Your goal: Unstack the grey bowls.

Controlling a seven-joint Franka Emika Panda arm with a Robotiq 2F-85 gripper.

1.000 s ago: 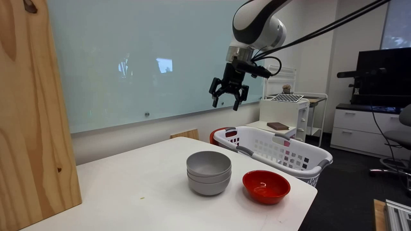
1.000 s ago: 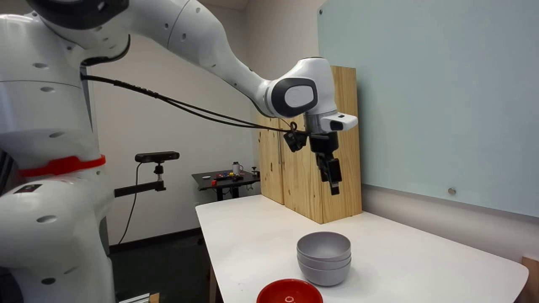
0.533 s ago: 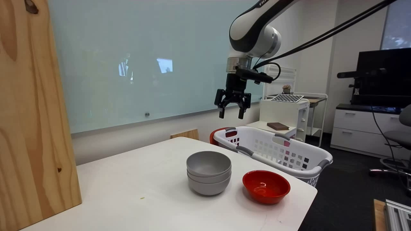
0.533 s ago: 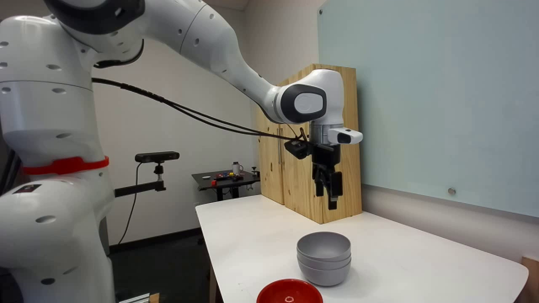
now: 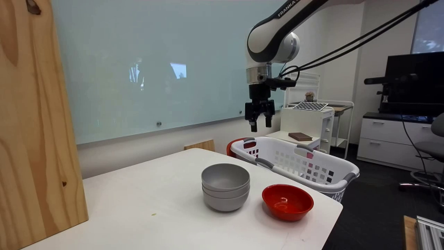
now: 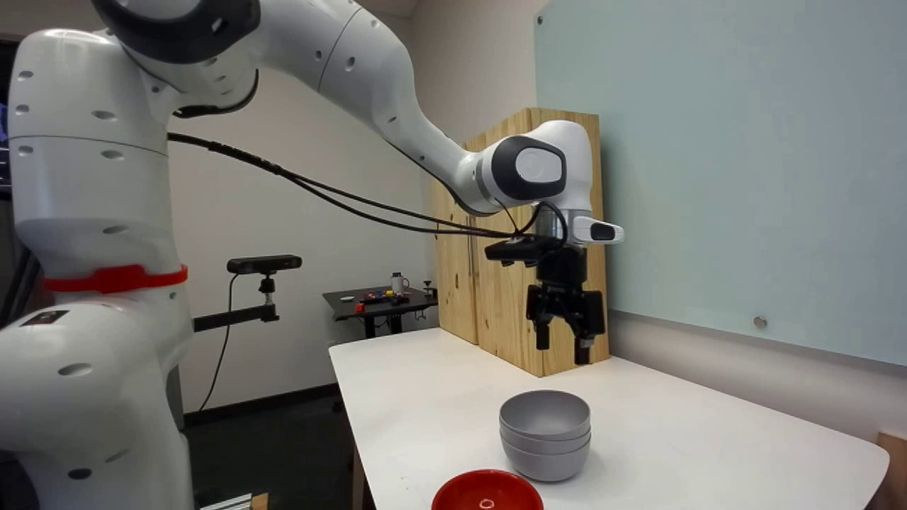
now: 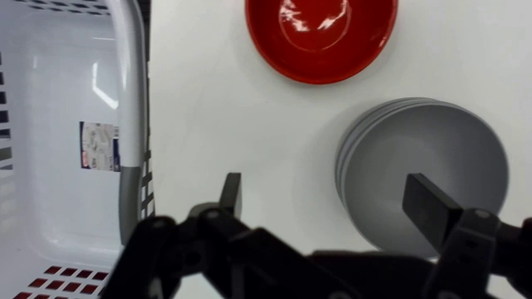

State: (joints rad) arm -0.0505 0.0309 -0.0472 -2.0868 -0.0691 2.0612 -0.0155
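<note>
A nested stack of matte grey bowls (image 5: 225, 187) stands upright on the white table; three rims show. The stack also shows in an exterior view (image 6: 545, 443) and at the right of the wrist view (image 7: 424, 153). My gripper (image 5: 261, 126) is open and empty, pointing down, in the air above the stack's level. It also shows in an exterior view (image 6: 562, 350), above and behind the stack. In the wrist view my gripper (image 7: 324, 187) has its right finger over the stack's inside and its left finger over bare table, with the stack's left rim between them.
A shiny red bowl (image 5: 288, 202) stands beside the stack near the table's edge. A white slotted basket (image 5: 295, 163) stands beyond that edge. A wooden cabinet (image 6: 524, 297) and a glass board (image 6: 723, 177) border the white table (image 5: 145, 194).
My gripper has come down, moved right in one exterior view, and turned about its vertical axis. It stays open. The bowls have not moved.
</note>
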